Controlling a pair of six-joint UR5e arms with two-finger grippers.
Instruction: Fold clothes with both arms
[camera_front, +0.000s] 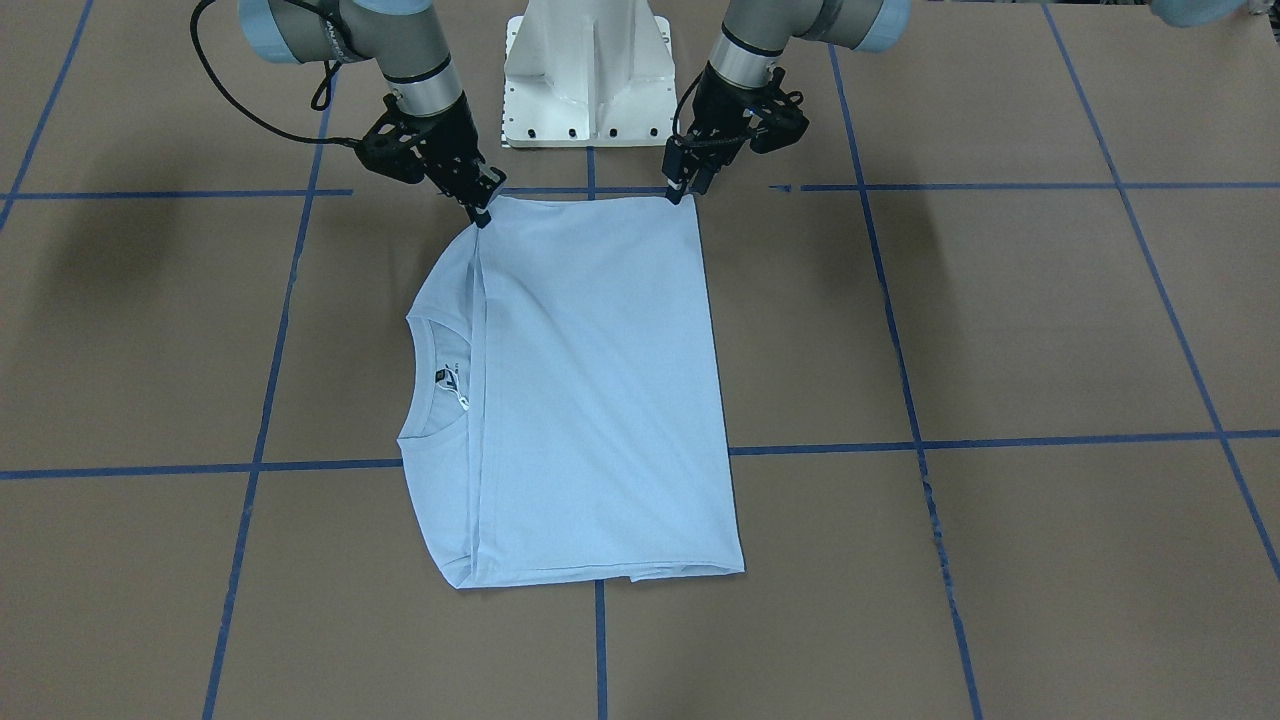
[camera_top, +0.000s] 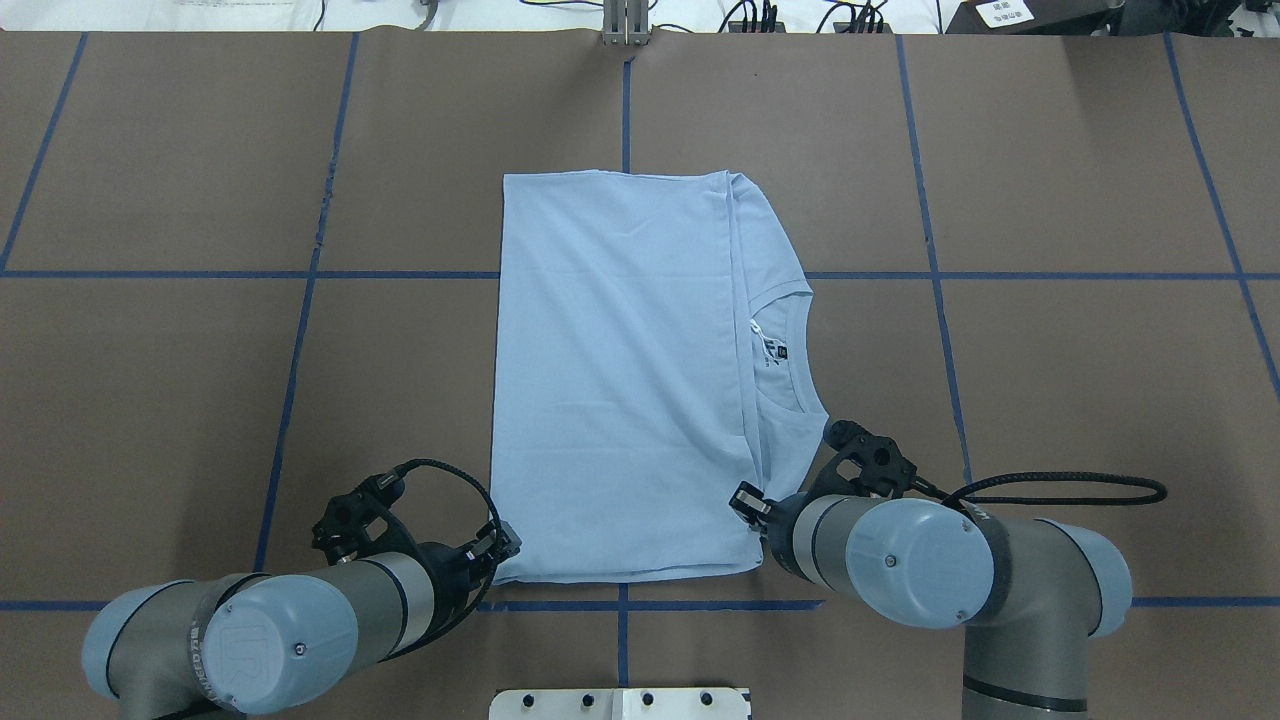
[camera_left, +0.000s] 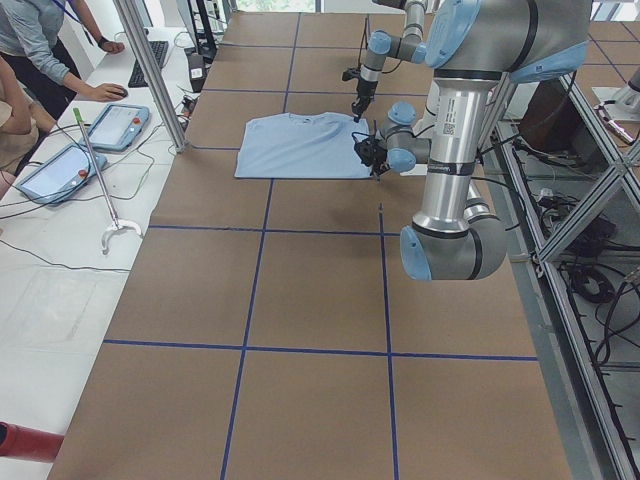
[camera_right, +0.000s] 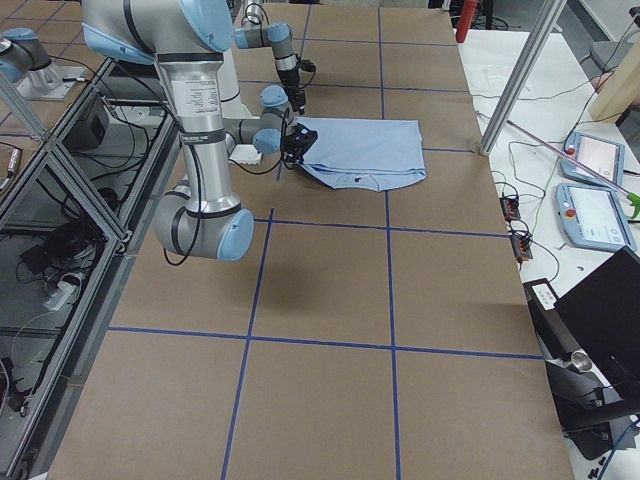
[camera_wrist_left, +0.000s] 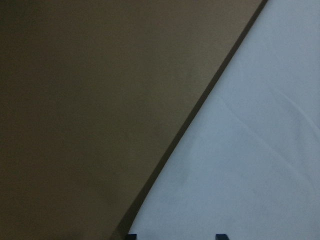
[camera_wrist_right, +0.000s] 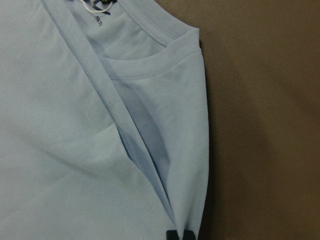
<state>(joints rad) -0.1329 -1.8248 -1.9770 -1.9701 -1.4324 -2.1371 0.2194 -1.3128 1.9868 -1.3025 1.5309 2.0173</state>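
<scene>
**Hands.** The right hand (camera_front: 482, 208) has its fingertips together on the shirt (camera_front: 600, 400) corner at the upper left of the front-facing view, and you should take it as pinching the cloth there. The left hand (camera_front: 681, 192) is at the upper right corner. Its wrist view shows the fingertips apart with cloth between them, holding nothing.

**Hazards.**
- If you lift now, only one corner will rise. The folded edge will skew and the stack will drag sideways.
- Several layers meet at the right hand's corner. A pinch on the top layer alone would peel it off and open the fold beside the collar (camera_front: 420, 380).
- The left hand sits at the very edge of the cloth, so closing there may miss the lower layers.

**Shirt.** It lies flat as a folded rectangle at the centre of the frame, collar toward frame left.

**Surface.** The surface (camera_front: 1000, 320) is brown board with a grid of blue tape lines (camera_front: 830, 448). A white pedestal (camera_front: 588, 80) stands at top centre.

**Room.** In the left side view, people (camera_left: 40, 40) and tablets (camera_left: 118, 125) occupy the upper left, behind a metal post (camera_left: 150, 70).
</scene>
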